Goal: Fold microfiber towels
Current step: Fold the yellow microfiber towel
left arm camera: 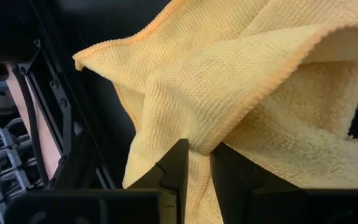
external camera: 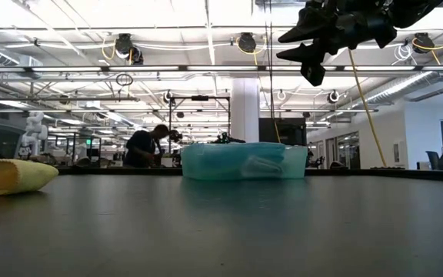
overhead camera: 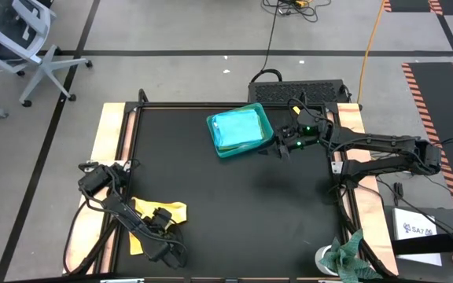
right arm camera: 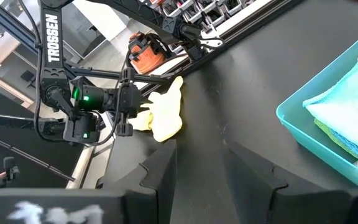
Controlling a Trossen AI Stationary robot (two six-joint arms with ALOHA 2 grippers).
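Tabletop (overhead camera: 234,204) matte blk, workshop bkgd, maybe person (external camera: 143,146)

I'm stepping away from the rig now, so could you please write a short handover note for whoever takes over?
Left claw: shut on the yellow towel, pinching a fold of it at the table's near left corner.
Right claw: open, empty, raised beside the teal tray.
Done: folded turquoise towels lie in the tray at the table's far middle.
Left: the yellow towel is crumpled and not yet folded or in the tray.
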